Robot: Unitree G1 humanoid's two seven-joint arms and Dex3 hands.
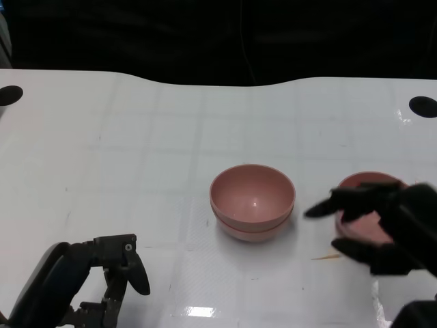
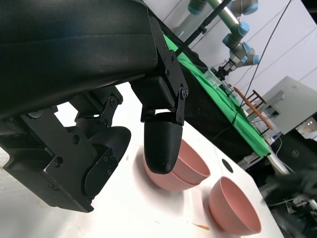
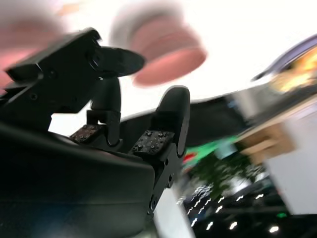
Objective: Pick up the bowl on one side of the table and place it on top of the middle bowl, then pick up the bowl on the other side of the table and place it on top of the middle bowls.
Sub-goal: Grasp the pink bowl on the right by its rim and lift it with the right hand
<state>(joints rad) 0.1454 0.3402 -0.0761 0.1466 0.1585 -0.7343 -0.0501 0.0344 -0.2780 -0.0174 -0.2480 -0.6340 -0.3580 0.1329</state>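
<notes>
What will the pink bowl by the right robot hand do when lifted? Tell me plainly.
The right-side bowl looks like thin moulded plastic, so probably stiff and light. Its smooth, glossy wall may slip between fingers. Its rounded body could rock if nudged. The right robot hand hovers open over it, motion-blurred.

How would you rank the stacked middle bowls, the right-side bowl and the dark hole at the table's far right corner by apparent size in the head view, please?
1. Stacked middle bowls, clearly largest.
2. Right-side bowl, though the right hand covers part of it, so its full extent is unsure.
3. Dark hole, smallest.
</notes>
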